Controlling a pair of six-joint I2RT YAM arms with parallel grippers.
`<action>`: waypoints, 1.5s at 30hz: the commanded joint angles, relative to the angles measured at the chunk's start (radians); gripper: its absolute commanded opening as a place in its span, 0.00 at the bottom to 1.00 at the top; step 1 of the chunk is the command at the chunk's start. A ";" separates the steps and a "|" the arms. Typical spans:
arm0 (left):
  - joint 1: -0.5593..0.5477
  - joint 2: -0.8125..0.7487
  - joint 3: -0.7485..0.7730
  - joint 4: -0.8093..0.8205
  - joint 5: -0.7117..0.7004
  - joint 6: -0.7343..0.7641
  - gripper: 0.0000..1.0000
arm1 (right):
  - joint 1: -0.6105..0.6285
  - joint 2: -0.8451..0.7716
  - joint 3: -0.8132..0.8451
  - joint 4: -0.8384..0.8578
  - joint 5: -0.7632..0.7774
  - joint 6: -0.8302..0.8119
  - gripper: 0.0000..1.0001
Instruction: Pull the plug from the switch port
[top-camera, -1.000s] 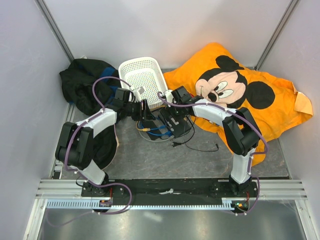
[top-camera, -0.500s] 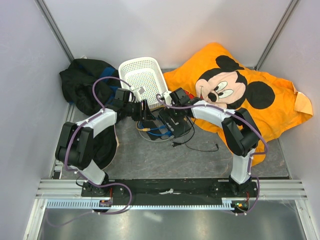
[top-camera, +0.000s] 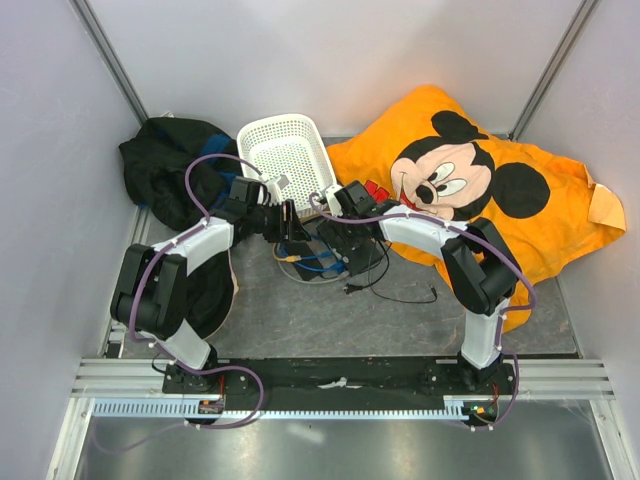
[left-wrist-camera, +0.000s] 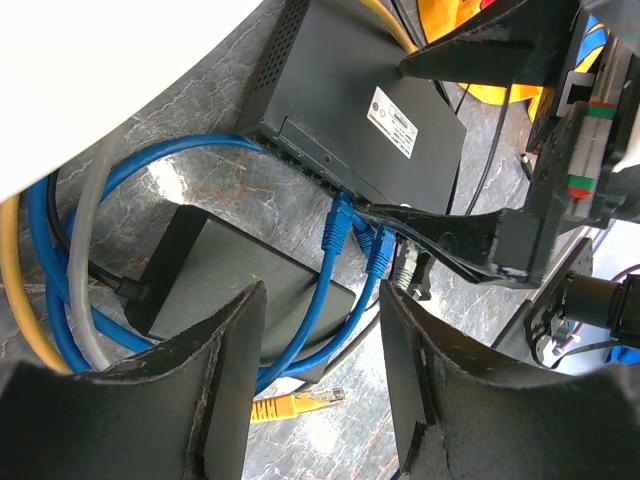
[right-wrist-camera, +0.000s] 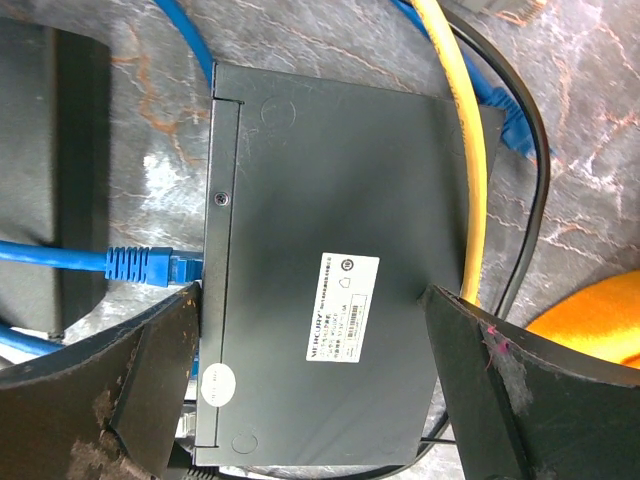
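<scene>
A blue plastic plug (right-wrist-camera: 140, 265) sticks straight out of the switch port (right-wrist-camera: 205, 265) in the long edge of the flat black box (right-wrist-camera: 330, 170). The right gripper (right-wrist-camera: 310, 292) straddles the box, fingers wide apart; the left gripper (left-wrist-camera: 320, 290) gapes empty.

Black switch box (right-wrist-camera: 320, 200), white label (right-wrist-camera: 340, 305) — blue plug (right-wrist-camera: 150, 265), yellow cable (right-wrist-camera: 465, 150)
</scene>
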 joint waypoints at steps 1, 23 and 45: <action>0.005 -0.036 0.005 0.022 0.008 -0.017 0.56 | -0.007 0.078 -0.045 -0.198 0.077 0.050 0.98; -0.024 0.204 0.155 0.104 0.228 -0.005 0.55 | -0.185 0.201 -0.012 -0.255 -0.411 0.029 0.88; -0.074 0.341 0.115 0.161 0.228 -0.335 0.49 | -0.185 0.175 -0.015 -0.236 -0.374 0.046 0.98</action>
